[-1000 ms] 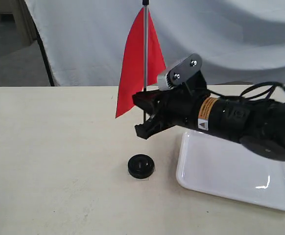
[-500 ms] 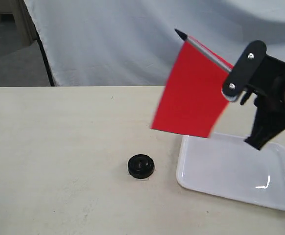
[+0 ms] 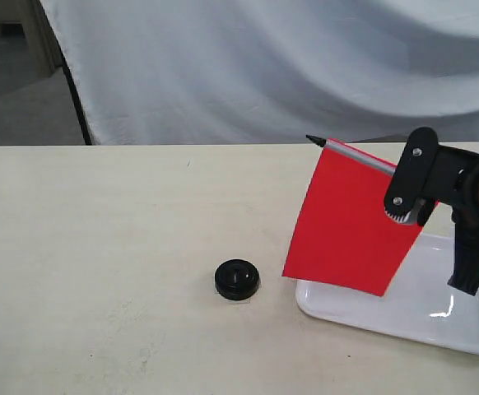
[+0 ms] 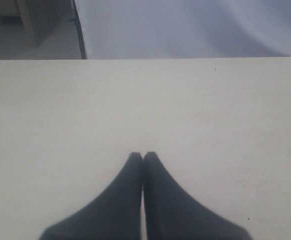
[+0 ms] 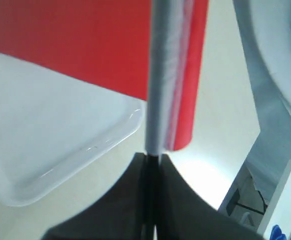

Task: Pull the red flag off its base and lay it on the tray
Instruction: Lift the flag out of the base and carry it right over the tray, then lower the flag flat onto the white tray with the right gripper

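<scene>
The red flag (image 3: 351, 222) hangs over the left end of the white tray (image 3: 338, 309), its silver pole (image 3: 363, 156) tilted with the black tip pointing up and left. My right gripper (image 3: 468, 267) is shut on the lower end of the pole above the tray. The right wrist view shows the pole (image 5: 160, 75) rising from between the closed fingertips (image 5: 153, 159), the red cloth (image 5: 85, 45) beside it and the tray (image 5: 60, 145) below. The round black base (image 3: 237, 279) sits alone on the table, left of the tray. My left gripper (image 4: 143, 155) is shut on nothing over bare table.
A white cloth backdrop (image 3: 264, 66) hangs behind the table's far edge, and a dark stand leg (image 3: 75, 99) is at the back left. The beige tabletop (image 3: 99, 247) stretches left of the base.
My right gripper carried the flag from above the base to the right, over the tray. The pole tipped from upright to leaning left, and it has dropped lower in the last half second.
</scene>
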